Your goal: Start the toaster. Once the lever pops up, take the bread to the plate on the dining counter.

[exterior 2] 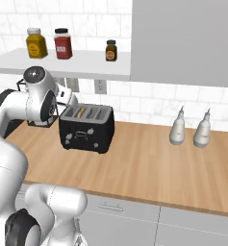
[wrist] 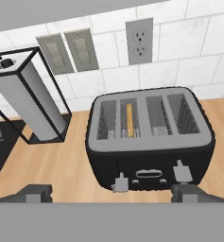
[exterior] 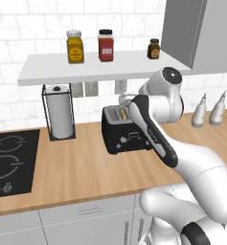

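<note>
The glossy black toaster (exterior: 127, 135) (exterior 2: 86, 129) (wrist: 149, 146) stands on the wooden worktop against the tiled wall. A thin golden slice of bread (wrist: 129, 120) (exterior 2: 80, 111) sits upright in its second slot from the left. Two pale levers (wrist: 119, 182) stick out of its front face. My gripper (wrist: 112, 194) hovers above and in front of the toaster, looking down on it. It is open, its fingertips (wrist: 35, 192) are spread wide, and nothing is between them. The plate and the dining counter are out of view.
A paper-towel roll in a black wire holder (exterior: 60, 112) (wrist: 28, 101) stands left of the toaster, beside a black cooktop (exterior: 9, 162). A white shelf (exterior: 96, 67) with three jars hangs overhead. Two pale bottles (exterior 2: 178, 129) stand to the right. A wall outlet (wrist: 139, 40) is behind.
</note>
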Robot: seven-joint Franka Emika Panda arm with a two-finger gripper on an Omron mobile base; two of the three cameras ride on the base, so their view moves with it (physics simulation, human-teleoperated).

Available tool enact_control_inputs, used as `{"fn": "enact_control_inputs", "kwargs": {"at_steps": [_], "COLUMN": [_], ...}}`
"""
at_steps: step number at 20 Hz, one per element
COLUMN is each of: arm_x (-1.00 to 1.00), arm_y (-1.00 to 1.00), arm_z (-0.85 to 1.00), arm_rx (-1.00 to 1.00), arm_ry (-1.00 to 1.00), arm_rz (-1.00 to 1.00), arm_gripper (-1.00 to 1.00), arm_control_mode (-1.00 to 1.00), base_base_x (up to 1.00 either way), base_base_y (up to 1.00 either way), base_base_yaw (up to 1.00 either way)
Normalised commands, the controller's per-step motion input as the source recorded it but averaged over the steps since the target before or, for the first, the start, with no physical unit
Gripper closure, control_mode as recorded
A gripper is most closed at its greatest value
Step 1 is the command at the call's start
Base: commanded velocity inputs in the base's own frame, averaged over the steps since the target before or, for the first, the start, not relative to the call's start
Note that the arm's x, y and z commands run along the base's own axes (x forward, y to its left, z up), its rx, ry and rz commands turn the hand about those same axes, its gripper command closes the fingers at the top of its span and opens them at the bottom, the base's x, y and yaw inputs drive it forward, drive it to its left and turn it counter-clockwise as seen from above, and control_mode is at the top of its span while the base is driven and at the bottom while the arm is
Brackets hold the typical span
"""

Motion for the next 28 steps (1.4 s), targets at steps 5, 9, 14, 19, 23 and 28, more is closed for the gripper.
{"fn": "enact_control_inputs", "kwargs": {"at_steps": [5,9,14,19,23,28], "arm_x": [0.0,0.0,0.0,0.0,0.0,0.0], "arm_y": [0.0,0.0,0.0,0.0,0.0,0.0], "arm_z": [0.0,0.0,0.0,0.0,0.0,0.0], "arm_rx": [0.0,0.0,0.0,0.0,0.0,0.0], "arm_ry": [0.0,0.0,0.0,0.0,0.0,0.0], "arm_rz": [0.0,0.0,0.0,0.0,0.0,0.0], "arm_gripper": [-1.0,-1.0,-1.0,-1.0,-1.0,-1.0], "arm_control_mode": [-1.0,-1.0,-1.0,-1.0,-1.0,-1.0], "base_base_x": [0.0,0.0,0.0,0.0,0.0,0.0], "base_base_y": [0.0,0.0,0.0,0.0,0.0,0.0], "base_base_yaw": [0.0,0.0,0.0,0.0,0.0,0.0]}}
